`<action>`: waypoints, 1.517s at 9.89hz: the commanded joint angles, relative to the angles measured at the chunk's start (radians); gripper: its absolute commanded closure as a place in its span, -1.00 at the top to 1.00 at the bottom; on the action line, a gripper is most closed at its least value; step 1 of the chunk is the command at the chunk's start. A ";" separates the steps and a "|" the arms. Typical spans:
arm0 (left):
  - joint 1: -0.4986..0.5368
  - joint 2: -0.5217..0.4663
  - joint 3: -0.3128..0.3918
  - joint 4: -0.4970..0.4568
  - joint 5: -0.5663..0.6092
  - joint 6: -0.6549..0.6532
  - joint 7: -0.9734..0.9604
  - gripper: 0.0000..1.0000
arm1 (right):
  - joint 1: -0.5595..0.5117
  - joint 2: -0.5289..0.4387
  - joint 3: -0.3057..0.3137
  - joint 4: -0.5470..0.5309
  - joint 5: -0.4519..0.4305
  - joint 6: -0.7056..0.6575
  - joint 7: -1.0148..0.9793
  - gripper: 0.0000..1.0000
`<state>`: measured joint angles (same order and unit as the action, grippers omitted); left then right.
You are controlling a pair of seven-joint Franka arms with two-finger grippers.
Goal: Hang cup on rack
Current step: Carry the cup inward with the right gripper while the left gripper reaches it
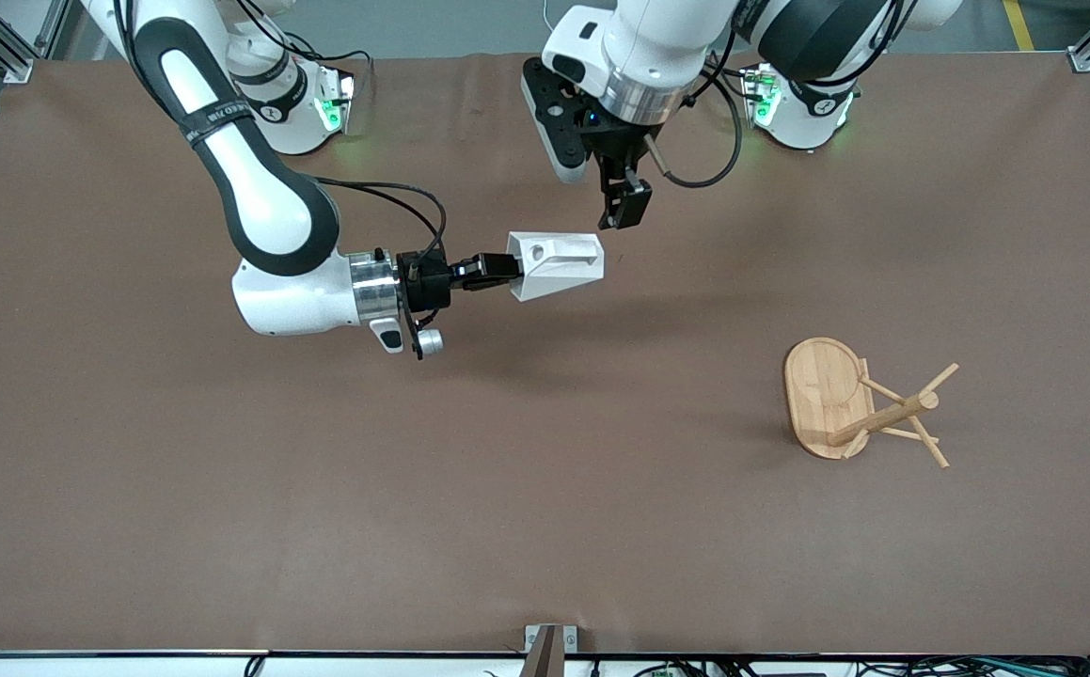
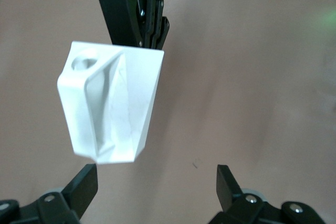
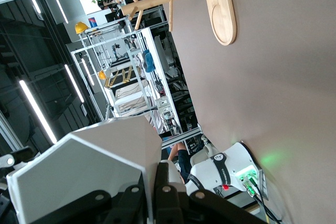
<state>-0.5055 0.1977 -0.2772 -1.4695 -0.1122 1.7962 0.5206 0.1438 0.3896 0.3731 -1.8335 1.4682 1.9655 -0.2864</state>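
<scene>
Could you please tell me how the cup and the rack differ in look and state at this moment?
The cup is white and faceted; the rack is light bamboo with a round post and thin pegs. The cup is held above the table, on its side, in the shut right gripper; the rack stands on the table toward the left arm's end. The rack is the larger. The open left gripper touches neither.

The cup (image 1: 559, 265) was small, white and faceted, with a flat tab handle pierced by a round hole. It hung on its side in the air over the middle of the table, clamped at one end, the handle facing up. The rack (image 1: 860, 402), a light bamboo mug tree, stood upright on its oval base toward the left arm's end, its thin pegs bare, well apart from the cup.
</scene>
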 commanded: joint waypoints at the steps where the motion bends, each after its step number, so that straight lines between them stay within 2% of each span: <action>1: 0.024 0.032 -0.002 -0.002 -0.038 0.028 0.100 1.00 | -0.020 -0.067 0.017 -0.075 0.035 -0.002 -0.022 -0.99; 5: 0.096 0.026 -0.004 -0.014 -0.150 0.034 0.249 1.00 | -0.016 -0.075 0.018 -0.102 0.035 -0.001 -0.053 -0.98; 10: 0.102 0.032 -0.008 -0.061 -0.178 0.052 0.265 1.00 | -0.018 -0.103 0.056 -0.101 0.101 0.007 -0.051 -0.98; 15: 0.101 0.031 -0.013 -0.083 -0.196 0.048 0.268 1.00 | -0.018 -0.115 0.084 -0.101 0.121 0.045 -0.051 -0.98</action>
<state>-0.4071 0.2199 -0.2884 -1.5231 -0.2947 1.8317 0.7593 0.1430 0.3128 0.4375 -1.8965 1.5512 1.9952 -0.3211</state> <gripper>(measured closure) 0.000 0.952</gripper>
